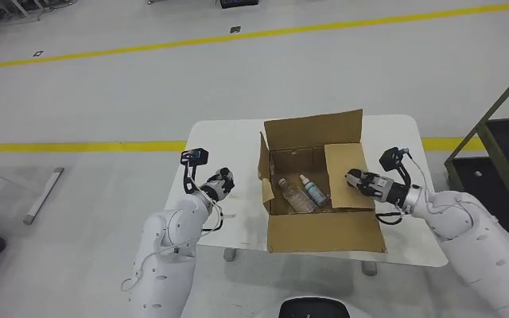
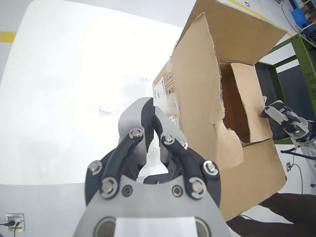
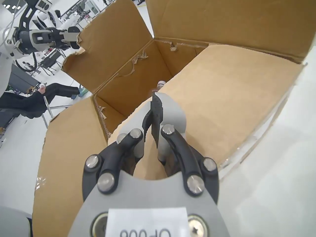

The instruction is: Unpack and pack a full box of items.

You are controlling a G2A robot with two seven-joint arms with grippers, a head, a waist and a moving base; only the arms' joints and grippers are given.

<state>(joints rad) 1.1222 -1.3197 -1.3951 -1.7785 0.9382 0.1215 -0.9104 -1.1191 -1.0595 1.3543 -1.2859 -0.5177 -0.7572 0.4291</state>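
Note:
An open cardboard box stands on the white table with its flaps spread out. Inside lie a clear bottle and a bottle with a blue label; one white cap peeks over a flap. My left gripper is shut and empty, well above the table left of the box, near its torn left flap. My right gripper is shut, its tips over the inward-leaning right flap. Nothing shows between them.
Bare table lies left and right of the box. A green metal rack stands off the table's right side. A pole lies on the floor at the left. The box's front flap hangs over the near table edge.

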